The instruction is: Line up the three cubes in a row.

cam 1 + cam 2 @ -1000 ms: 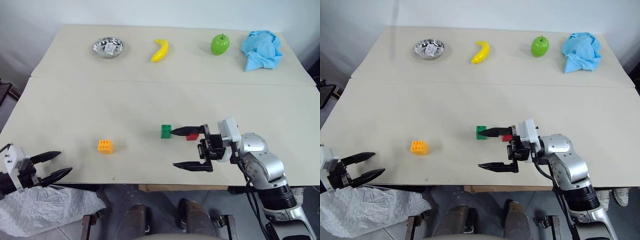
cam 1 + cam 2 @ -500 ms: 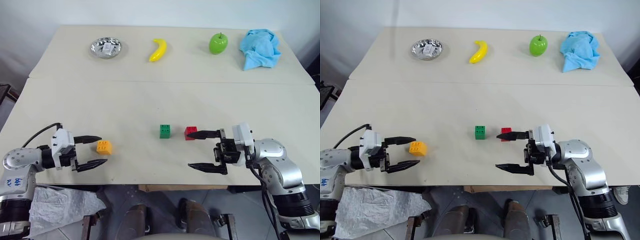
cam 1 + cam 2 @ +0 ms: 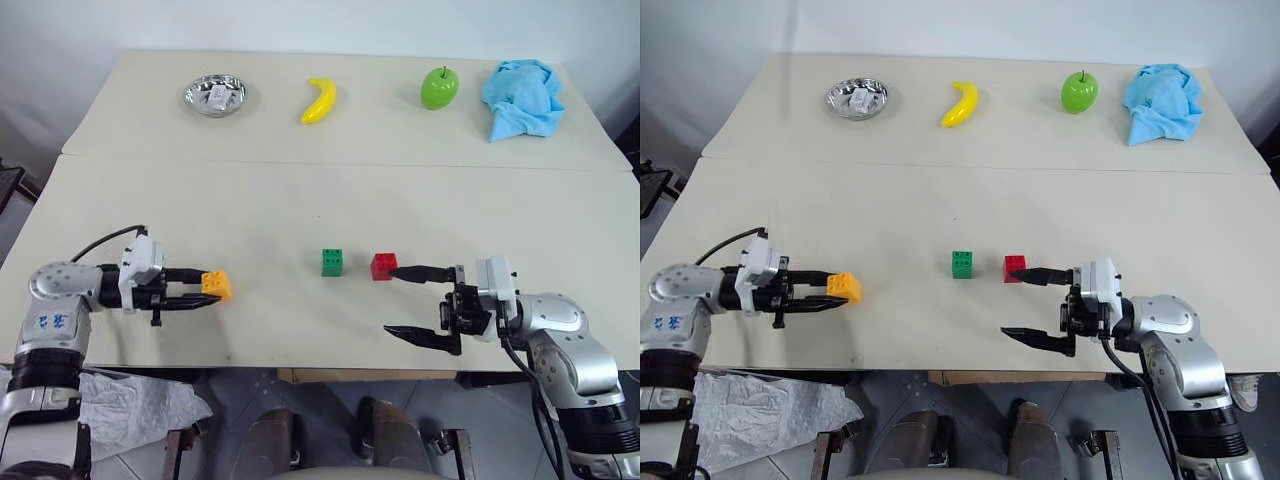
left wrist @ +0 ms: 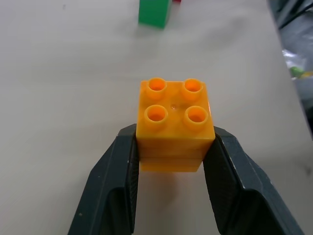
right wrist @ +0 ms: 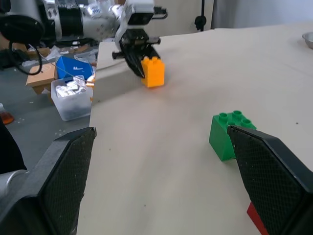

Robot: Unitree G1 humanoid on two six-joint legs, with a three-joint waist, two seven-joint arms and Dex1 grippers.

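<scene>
A pale beige table [image 3: 300, 190], made of two boards butted together, fills the scene against a white wall. Along its far edge, from ten o'clock to two o'clock, sit a small metal bowl [image 3: 215, 95], a yellow banana [image 3: 319, 100], a green apple [image 3: 439, 88] and a crumpled blue cloth [image 3: 522, 98], all well apart from the work area and no part of the row.

Near the middle of the near board the green cube [image 3: 332, 262] and the red cube [image 3: 383, 266] stand side by side with a small gap, studs up, forming the start of a line that runs from nine to three o'clock. The orange-yellow cube [image 3: 215, 285] sits off at about eight o'clock from them, slightly nearer the front edge, so it is the piece not yet in line.

The left gripper [image 3: 205, 290] lies low and nearly level over the table, its fingers [image 4: 120, 176] clenched against two opposite sides of the orange-yellow cube, a hold that probably suits carrying it towards three o'clock to join the others. Whether the cube rests on the table or is raised, I cannot tell.

The right gripper [image 3: 405, 300] hangs at about four o'clock of the red cube, fingers spread wide and grasping nothing; its upper fingertip is just beside that cube, apparently clear of it.
</scene>
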